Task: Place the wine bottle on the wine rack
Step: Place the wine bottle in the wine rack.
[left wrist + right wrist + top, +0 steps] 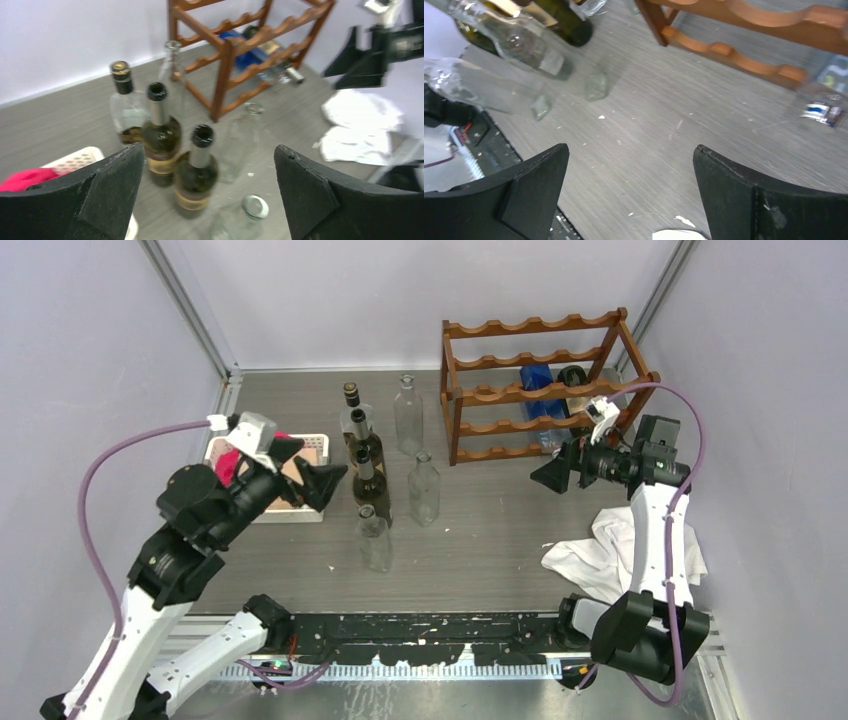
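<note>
The reddish-brown wine rack (545, 390) stands at the back right, also seen in the left wrist view (225, 55) and the right wrist view (744, 20). A clear bottle (280, 70) lies in its lower tier beside a blue one (540, 378). Two dark wine bottles (368, 475) stand upright mid-table among several clear ones (424, 488). My left gripper (310, 468) hovers open just left of them; a dark bottle (197, 170) shows between its fingers without touching. In front of the rack, my right gripper (548, 475) stands open and empty over bare table (631, 148).
A white basket (318, 443) with a red cloth sits at the left under my left arm. A crumpled white cloth (620, 550) lies at the right by my right arm. Walls close in on three sides, and a black rail (430, 625) runs along the near edge.
</note>
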### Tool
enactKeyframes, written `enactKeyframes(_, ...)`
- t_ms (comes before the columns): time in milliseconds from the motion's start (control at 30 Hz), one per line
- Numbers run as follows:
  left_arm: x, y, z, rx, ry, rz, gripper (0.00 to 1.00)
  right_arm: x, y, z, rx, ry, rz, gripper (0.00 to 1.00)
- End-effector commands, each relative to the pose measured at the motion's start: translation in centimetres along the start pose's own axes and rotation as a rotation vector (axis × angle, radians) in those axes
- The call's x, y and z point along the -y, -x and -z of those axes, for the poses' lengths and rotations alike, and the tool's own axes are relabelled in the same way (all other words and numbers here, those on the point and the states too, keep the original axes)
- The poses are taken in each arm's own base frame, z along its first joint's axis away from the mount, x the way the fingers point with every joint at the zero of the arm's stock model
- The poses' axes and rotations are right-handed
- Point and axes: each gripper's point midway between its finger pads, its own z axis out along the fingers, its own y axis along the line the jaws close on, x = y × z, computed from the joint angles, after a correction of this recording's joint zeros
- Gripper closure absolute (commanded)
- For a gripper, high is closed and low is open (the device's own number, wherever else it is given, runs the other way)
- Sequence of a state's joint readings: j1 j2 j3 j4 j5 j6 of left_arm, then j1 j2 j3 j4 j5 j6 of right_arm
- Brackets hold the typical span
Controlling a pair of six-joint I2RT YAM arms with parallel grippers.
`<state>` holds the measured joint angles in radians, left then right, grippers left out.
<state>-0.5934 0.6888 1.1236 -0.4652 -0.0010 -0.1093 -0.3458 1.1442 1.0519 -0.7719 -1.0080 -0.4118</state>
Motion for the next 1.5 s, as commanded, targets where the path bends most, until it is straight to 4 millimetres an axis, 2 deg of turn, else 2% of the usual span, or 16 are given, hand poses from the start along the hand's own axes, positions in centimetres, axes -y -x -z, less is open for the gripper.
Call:
enactKeyframes(0,4.3,0.8,3.1,-0.056,-0.162,0.324,0.01,-3.1,0.6,-0.3,-0.026,0.069,-0.012,0.0)
enactKeyframes(100,5.5,-0.9,4.1,-0.16,-0.182,0.479,0.07,-2.7,-1.1,-1.2,-0.081,-0.033,-0.012,0.0)
enactKeyframes(233,6.1,-4.2,4.7,-0.357,-0.143,0.564,0.17,-2.2,-1.6,-0.9,-0.078,-0.097,0.023,0.0)
enactKeyframes(300,5.7,-5.5,5.1,-0.431,-0.097,0.561,0.18,-2.3,-1.9,-1.1,-0.088,-0.083,0.009,0.0)
enactKeyframes(433,3.6,-7.0,6.0,-0.489,0.046,0.48,0.18,-2.1,-2.3,-1.3,-0.11,-0.073,-0.013,0.0)
enactKeyframes(567,3.7,-9.0,5.1,-0.555,0.085,0.402,0.17,-1.9,-2.6,-1.6,-0.117,-0.067,-0.026,0.0)
enactKeyframes(633,4.1,-9.1,4.5,-0.565,0.104,0.328,0.16,-1.7,-2.8,-1.7,-0.125,-0.074,-0.033,0.0)
enactKeyframes(733,5.1,-8.0,3.9,-0.53,0.117,0.21,0.15,-1.4,-3.0,-1.8,-0.133,-0.079,-0.036,0.0)
enactKeyframes(833,6.4,-7.8,3.0,-0.543,0.144,0.076,0.13,-1.3,-3.2,-2.0,-0.141,-0.073,-0.044,0.0)
enactKeyframes(1000,5.3,-8.0,2.1,-0.561,0.276,-0.101,0.09,-1.2,-3.5,-2.0,-0.152,-0.072,-0.043,0.0)
enactKeyframes(1200,5.9,-8.2,1.3,-0.552,0.255,-0.113,0.15,-1.1,-3.6,-2.1,-0.158,-0.068,-0.047,0.0)
enactKeyframes(1367,7.8,-10.1,0.3,-0.599,0.183,-0.092,0.2,-1.1,-3.6,-2.1,-0.161,-0.071,-0.044,0.0)
enactKeyframes(1467,7.8,-11.5,-0.2,-0.645,0.167,-0.073,0.26,-1.1,-3.6,-2.1,-0.161,-0.072,-0.042,0.0)
